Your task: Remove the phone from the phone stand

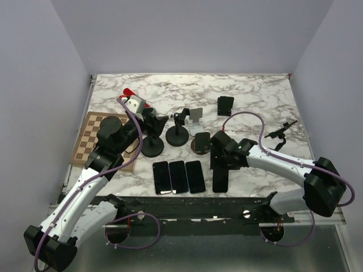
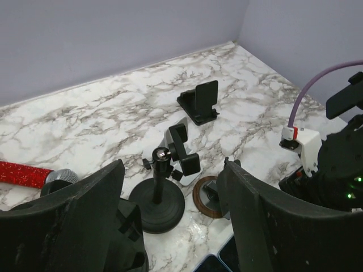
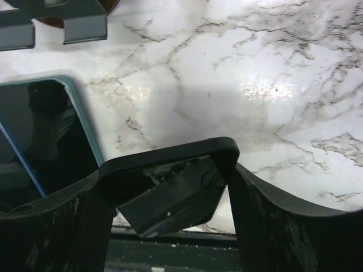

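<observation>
Okay, top view first: the right gripper (image 1: 219,162) is covering the far end of the phone (image 1: 219,181), which is sitting by the counter's (image 1: 255,96) near edge, just right of three other phones (image 1: 178,176). Its long axis is running near-to-far. I can't tell if it's resting flat. The left gripper (image 1: 155,122) is hanging over a phone stand (image 1: 152,147).

Left wrist: the fingers (image 2: 74,221) are gaping wide, gripping nothing.

Right wrist: only one tilted end of the phone (image 3: 164,187) is showing. The fingers (image 3: 283,226) are clamping its long sides.
</observation>
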You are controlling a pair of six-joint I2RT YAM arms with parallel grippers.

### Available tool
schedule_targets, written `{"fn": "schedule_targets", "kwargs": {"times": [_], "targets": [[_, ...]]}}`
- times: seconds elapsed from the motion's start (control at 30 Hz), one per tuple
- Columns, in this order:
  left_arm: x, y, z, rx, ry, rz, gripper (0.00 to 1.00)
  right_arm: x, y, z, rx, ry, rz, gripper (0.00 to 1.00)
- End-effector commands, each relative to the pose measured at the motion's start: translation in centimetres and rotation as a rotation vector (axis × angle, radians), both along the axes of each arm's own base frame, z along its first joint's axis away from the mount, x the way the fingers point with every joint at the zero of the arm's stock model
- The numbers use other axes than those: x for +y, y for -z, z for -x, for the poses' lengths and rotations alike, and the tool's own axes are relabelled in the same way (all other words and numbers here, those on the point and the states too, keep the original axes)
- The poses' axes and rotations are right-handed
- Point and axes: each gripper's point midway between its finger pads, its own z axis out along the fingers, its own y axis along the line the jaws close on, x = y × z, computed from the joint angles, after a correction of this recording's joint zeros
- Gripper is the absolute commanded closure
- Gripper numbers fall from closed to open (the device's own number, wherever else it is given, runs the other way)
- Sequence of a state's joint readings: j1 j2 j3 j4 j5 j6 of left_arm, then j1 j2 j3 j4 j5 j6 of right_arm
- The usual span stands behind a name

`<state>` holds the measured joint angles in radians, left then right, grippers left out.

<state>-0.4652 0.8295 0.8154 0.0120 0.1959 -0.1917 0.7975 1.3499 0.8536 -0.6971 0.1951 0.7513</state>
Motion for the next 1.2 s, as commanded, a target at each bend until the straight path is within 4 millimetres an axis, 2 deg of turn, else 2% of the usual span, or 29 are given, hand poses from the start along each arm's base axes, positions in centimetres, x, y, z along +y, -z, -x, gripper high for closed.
{"fn": "schedule_targets", "kwargs": {"times": [0.0, 0.1, 0.23, 0.33, 0.53, 0.67, 0.83, 1.0, 1.17], "targets": [[1.3, -1.6, -0.4, -0.069, -0.084, 0.040, 0.21, -0.9, 0.1, -2.4, -0.180, 0.152, 0.090, 0.95], [1.7, -1.7, -0.4, -0.074, -0.100, 0.046, 0.21, -0.8, 2.0, -2.1, -0.188, 0.131, 0.117, 0.92], [2.0, -1.8, -0.4, -0.084, -0.116, 0.046, 0.21, 0.4, 4.6, -1.2, -0.168, 0.118, 0.087, 0.89], [2.6, -1.9, -0.4, -0.098, -0.145, 0.049, 0.21, 0.5, 5.4, -0.9, -0.190, 0.158, 0.105, 0.83], [2.6, -1.9, -0.5, -0.099, -0.145, 0.044, 0.21, 1.7, 6.0, -1.0, -0.215, 0.176, 0.101, 0.81], [2.6, -1.9, -0.5, -0.099, -0.145, 0.041, 0.21, 1.8, 6.2, -0.9, -0.211, 0.183, 0.125, 0.66], [2.7, -2.0, -0.4, -0.104, -0.146, 0.040, 0.21, 1.8, 6.7, -0.3, -0.184, 0.155, 0.127, 0.57], [2.5, -1.9, -0.4, -0.098, -0.136, 0.037, 0.21, 1.8, 6.9, 0.3, -0.167, 0.113, 0.117, 0.38], [2.4, -1.8, -0.4, -0.094, -0.132, 0.033, 0.21, 2.1, 6.9, 0.6, -0.154, 0.067, 0.115, 0.24]]}}
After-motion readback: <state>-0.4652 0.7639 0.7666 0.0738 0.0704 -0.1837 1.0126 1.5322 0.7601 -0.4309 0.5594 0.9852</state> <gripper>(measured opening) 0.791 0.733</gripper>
